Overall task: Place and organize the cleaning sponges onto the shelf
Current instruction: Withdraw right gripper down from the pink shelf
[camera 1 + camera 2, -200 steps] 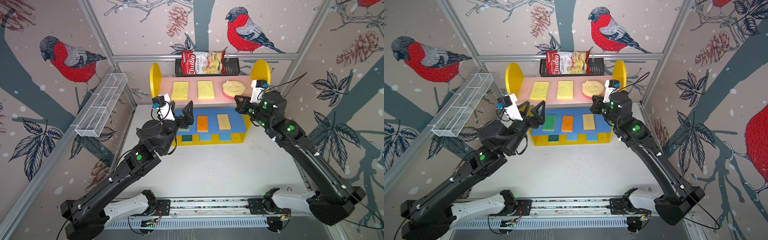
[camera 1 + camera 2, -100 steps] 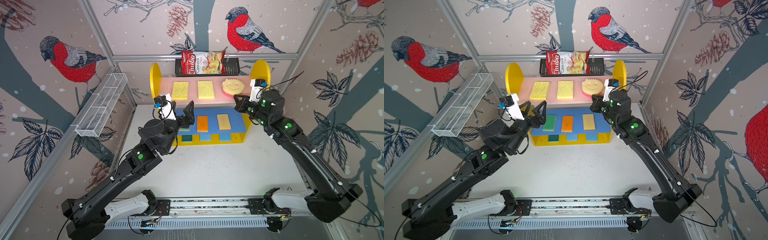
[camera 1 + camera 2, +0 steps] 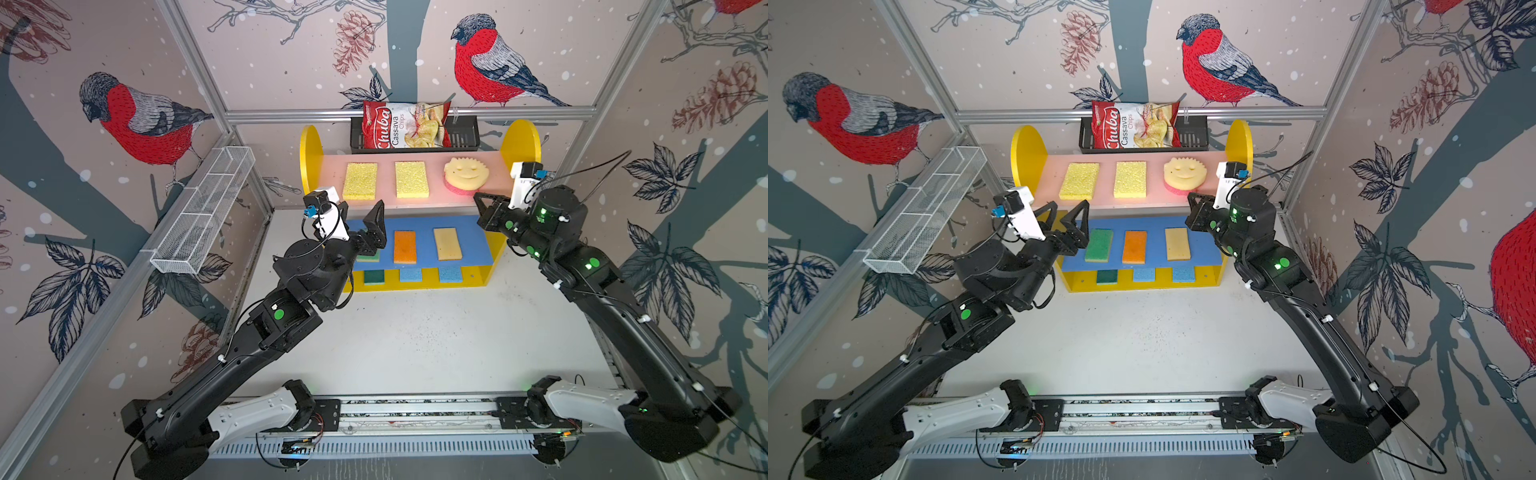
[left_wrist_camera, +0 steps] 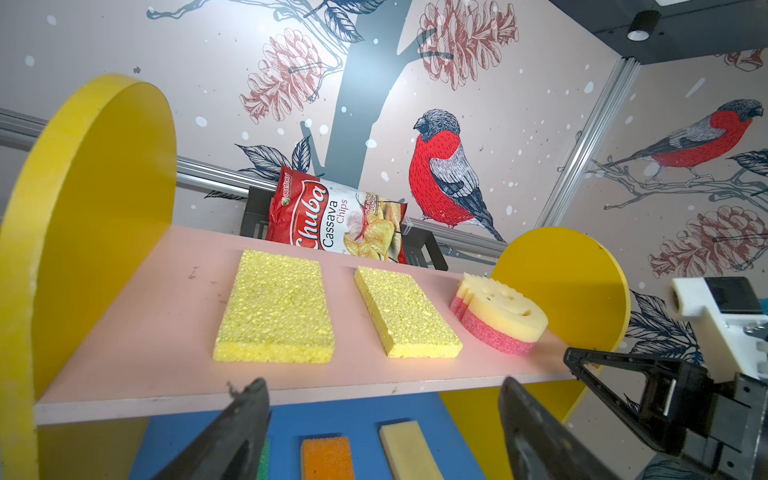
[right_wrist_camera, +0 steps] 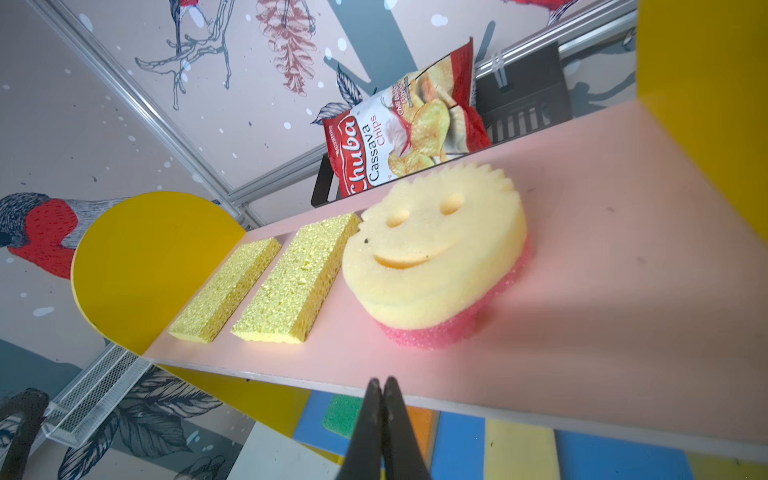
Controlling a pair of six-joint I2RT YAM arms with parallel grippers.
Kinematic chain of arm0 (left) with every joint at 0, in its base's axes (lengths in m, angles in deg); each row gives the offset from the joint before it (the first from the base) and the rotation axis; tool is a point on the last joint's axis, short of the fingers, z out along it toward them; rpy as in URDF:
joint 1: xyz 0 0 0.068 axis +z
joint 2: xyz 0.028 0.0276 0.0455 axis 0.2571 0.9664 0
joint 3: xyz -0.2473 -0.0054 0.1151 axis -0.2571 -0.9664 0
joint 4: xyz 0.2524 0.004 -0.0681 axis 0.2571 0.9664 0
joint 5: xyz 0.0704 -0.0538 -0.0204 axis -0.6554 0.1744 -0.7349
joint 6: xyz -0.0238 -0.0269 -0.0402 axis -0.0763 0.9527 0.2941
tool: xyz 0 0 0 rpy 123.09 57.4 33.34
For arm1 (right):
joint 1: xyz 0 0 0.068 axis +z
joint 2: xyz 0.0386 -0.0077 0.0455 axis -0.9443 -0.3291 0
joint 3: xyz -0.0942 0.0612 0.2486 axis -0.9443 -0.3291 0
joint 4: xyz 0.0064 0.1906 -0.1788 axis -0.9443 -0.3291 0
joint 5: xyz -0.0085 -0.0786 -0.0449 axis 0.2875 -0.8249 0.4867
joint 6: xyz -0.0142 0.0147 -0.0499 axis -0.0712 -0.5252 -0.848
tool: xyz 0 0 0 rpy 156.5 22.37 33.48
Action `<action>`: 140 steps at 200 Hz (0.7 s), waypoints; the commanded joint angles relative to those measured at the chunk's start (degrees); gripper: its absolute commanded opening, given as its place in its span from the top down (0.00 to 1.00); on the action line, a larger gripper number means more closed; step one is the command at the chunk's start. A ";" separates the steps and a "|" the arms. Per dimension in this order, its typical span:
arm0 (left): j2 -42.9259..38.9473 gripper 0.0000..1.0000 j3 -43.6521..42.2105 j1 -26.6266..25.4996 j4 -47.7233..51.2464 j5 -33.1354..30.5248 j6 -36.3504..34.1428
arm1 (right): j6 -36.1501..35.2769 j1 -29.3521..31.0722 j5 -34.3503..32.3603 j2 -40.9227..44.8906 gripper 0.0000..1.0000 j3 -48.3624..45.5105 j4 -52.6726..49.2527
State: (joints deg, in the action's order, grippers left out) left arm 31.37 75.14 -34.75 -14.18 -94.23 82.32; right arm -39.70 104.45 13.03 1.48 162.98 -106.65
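Note:
The shelf (image 3: 496,166) stands at the back. Its pink top board holds two yellow cleaning sponges (image 3: 360,180) (image 3: 411,179) and a round smiley one (image 3: 465,173). Green (image 3: 1099,245), orange (image 3: 404,247) and tan (image 3: 447,244) sponges lie on the blue board. One dark green (image 3: 374,276) and two light blue (image 3: 410,274) sponges sit on the yellow base. My left gripper (image 3: 1069,204) hangs open and empty before the shelf's left end. My right gripper (image 3: 477,195) is shut and empty, its tip at the pink board's front edge just below the smiley sponge (image 5: 432,253).
A red-white chips bag (image 3: 405,124) rests in a black basket (image 3: 465,137) on the back rail above the shelf. A white wire basket (image 3: 203,212) hangs on the left wall. The white tabletop (image 3: 415,332) stretches in front of the shelf.
The right arm has shifted slightly while its shut tip stays at the pink board's edge. The left arm has barely moved. The smiley sponge has shifted slightly toward the back; all other sponges lie where they were.

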 commanded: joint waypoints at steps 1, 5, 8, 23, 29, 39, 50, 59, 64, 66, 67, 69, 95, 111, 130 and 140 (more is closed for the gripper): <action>0.01 0.15 0.79 0.04 -0.97 0.14 -0.29 | 0.77 1.23 2.46 -0.72 1.00 0.87 1.06; -0.06 0.15 0.83 0.01 -0.94 0.01 -0.26 | 0.77 1.51 2.52 -0.93 1.00 0.92 1.27; -0.12 0.15 0.86 0.04 -0.93 -0.10 -0.20 | 0.86 1.73 2.60 -1.01 1.00 0.82 1.37; -0.51 0.15 0.70 -0.01 -0.98 -0.54 -0.28 | 0.84 2.59 2.99 -1.64 1.00 0.92 1.62; -0.73 0.15 0.70 0.01 -1.02 -0.73 -0.41 | 0.77 2.83 3.06 -1.90 1.00 1.04 1.39; -1.08 0.15 0.66 0.01 -0.99 -1.17 -0.59 | 0.60 3.06 2.99 -2.13 1.00 1.14 1.12; -1.47 0.15 0.56 0.03 -0.96 -1.83 -0.93 | 0.60 3.22 2.89 -2.13 1.00 1.06 1.16; -1.81 0.15 0.46 -0.01 -0.94 -2.57 -1.14 | 0.68 3.37 2.88 -2.13 1.00 1.05 1.22; -1.93 0.15 0.48 -0.01 -0.86 -3.03 -1.27 | 0.68 3.48 2.99 -2.13 1.00 1.05 1.25; -2.04 0.15 0.44 0.03 -0.85 -3.18 -1.23 | 0.68 3.57 2.98 -2.24 1.00 1.05 1.32; -2.07 0.15 0.44 0.06 -0.76 -3.32 -1.31 | 0.73 3.58 2.98 -2.23 1.00 1.05 1.33; -2.10 0.15 0.39 0.03 -0.72 -3.63 -1.37 | 0.76 3.64 3.04 -2.22 1.00 1.05 1.34; -2.80 0.15 -0.03 0.00 -0.59 -6.74 -1.78 | 0.57 4.94 3.32 -2.66 1.00 1.78 1.27; -2.62 0.18 0.38 0.03 0.56 -8.39 -2.03 | 0.01 5.65 3.03 -4.41 1.00 2.84 0.52; -1.54 0.19 1.60 0.06 3.12 -10.72 -2.07 | -0.13 6.14 2.61 -4.84 1.00 3.41 0.44; -1.11 0.19 2.01 0.00 4.10 -11.36 -2.02 | -0.24 6.29 2.40 -4.80 1.00 3.56 0.45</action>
State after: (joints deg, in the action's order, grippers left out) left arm 29.45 75.95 -34.75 -12.56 -102.01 81.18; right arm -38.93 110.36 15.91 -3.22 165.71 -106.85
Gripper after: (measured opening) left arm 0.808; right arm 0.046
